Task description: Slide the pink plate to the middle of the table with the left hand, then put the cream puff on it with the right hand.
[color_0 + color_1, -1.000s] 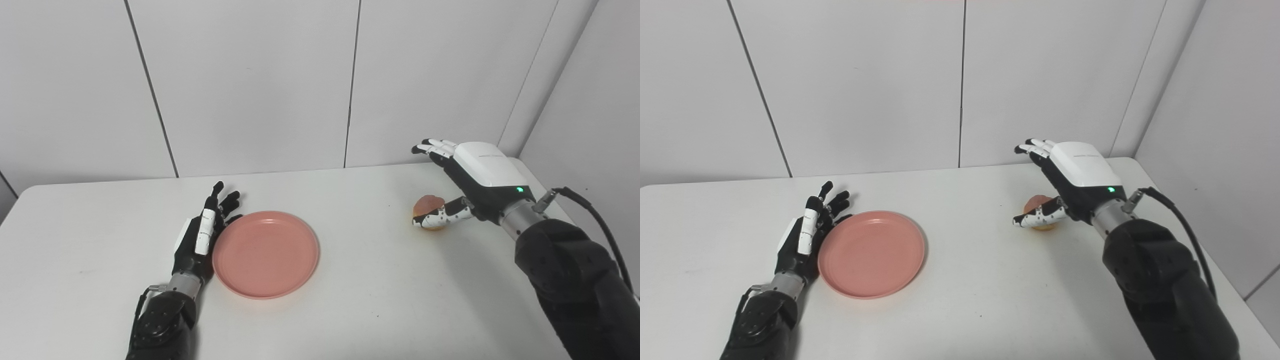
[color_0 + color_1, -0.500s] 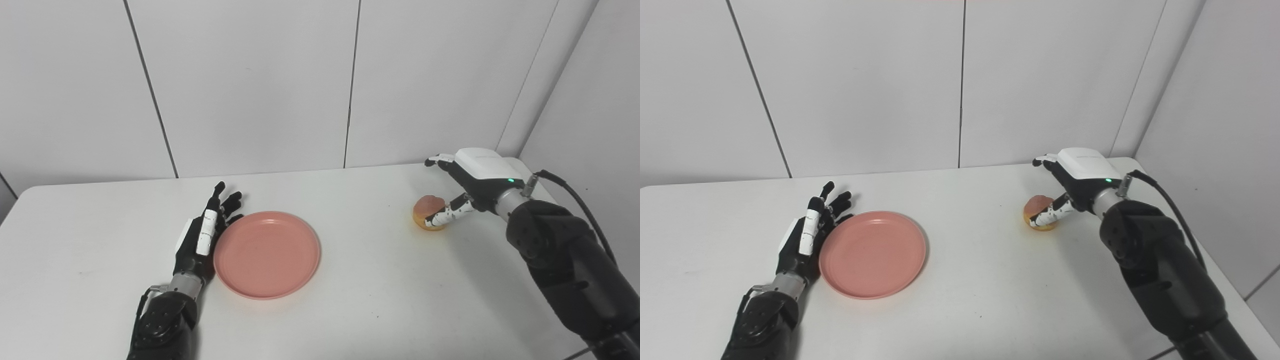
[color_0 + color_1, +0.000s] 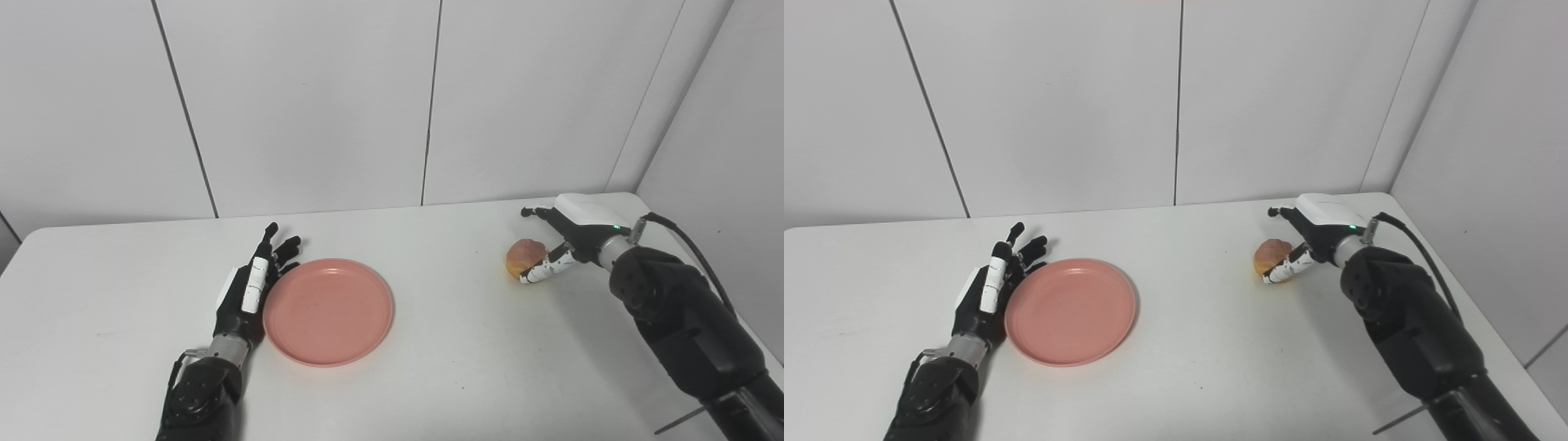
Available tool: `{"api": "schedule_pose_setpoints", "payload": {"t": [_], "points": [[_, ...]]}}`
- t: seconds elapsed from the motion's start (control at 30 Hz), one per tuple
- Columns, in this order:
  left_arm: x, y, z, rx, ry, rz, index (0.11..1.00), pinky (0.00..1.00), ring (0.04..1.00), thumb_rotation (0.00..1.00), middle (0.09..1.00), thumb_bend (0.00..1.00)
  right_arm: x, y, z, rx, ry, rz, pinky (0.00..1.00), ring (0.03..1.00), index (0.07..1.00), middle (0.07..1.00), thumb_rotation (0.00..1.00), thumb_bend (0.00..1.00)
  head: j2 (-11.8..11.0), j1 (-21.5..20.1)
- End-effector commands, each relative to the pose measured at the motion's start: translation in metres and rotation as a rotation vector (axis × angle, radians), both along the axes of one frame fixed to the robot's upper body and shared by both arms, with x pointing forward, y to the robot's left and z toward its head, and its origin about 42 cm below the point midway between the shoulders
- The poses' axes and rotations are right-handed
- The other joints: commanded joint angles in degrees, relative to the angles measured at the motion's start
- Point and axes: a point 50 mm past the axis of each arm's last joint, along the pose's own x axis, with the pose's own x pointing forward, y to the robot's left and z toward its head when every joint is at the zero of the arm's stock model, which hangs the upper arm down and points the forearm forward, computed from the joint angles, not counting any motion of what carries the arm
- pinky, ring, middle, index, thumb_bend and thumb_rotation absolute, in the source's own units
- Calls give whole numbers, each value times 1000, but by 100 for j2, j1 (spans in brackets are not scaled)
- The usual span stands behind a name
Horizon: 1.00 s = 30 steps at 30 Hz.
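A pink plate (image 3: 328,311) lies flat on the white table (image 3: 447,367), left of the middle. My left hand (image 3: 250,286) stands on edge against the plate's left rim, fingers straight and apart, holding nothing. A golden-brown cream puff (image 3: 524,255) sits on the table at the right. My right hand (image 3: 576,229) is low beside it on its right. The thumb lies along the puff's near side and the fingers reach past its far side. The fingers are spread and not closed on the puff.
The table's right edge (image 3: 723,294) runs close behind my right arm, with a black cable (image 3: 692,245) arching from the wrist. White wall panels (image 3: 429,104) stand behind the table's far edge.
My right hand has come down from above the puff to table height beside it, its thumb now along the puff. The plate and left hand edged very slightly to the right.
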Motion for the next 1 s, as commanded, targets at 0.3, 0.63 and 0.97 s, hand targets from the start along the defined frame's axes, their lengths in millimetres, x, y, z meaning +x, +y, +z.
{"api": "schedule_pose_setpoints", "payload": {"t": [0.3,0.63,0.97], "points": [[-4,-3,-7,3,53,-35,1000,915,914,916,873,957,8,-7,11,74,-186,37,559,786,822,850,269,1000,29,58],[-7,-3,-10,20,49,-42,1000,890,894,921,859,958,19,-13,1,-55,-169,45,538,745,828,837,239,1000,52,99],[-10,-4,-10,11,59,-41,1000,910,898,919,868,956,29,-19,-9,-149,-120,51,596,782,820,835,235,1000,68,143]]}}
